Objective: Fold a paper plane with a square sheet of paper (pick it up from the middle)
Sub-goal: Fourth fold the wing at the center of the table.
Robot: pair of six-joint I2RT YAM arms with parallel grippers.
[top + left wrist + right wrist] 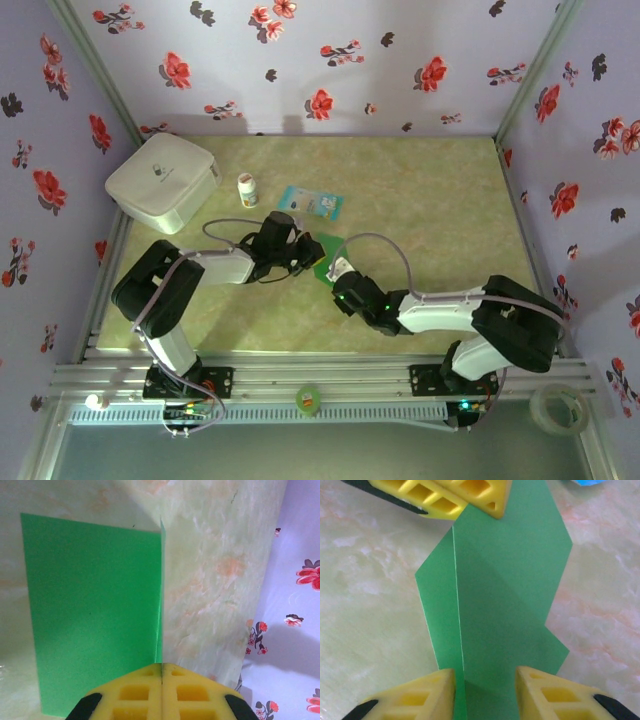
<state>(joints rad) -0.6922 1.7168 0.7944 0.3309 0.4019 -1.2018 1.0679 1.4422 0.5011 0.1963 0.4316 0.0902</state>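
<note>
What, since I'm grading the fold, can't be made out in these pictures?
Top external: green paper mostly hidden by left gripper and right gripper.
Left wrist: paper's pinched edge behind the fingers.
Right wrist: blue packet cut off at top.
Top external: bottle label too small.

L gripper [161,666] pads pressed together, pinching edge of green paper sheet [95,615]. R gripper [485,672] fingers spread, sheet between them. L arm [165,290] & R arm [510,325] both elbow-bent, reaching inward, tips close, facing each other.
</note>
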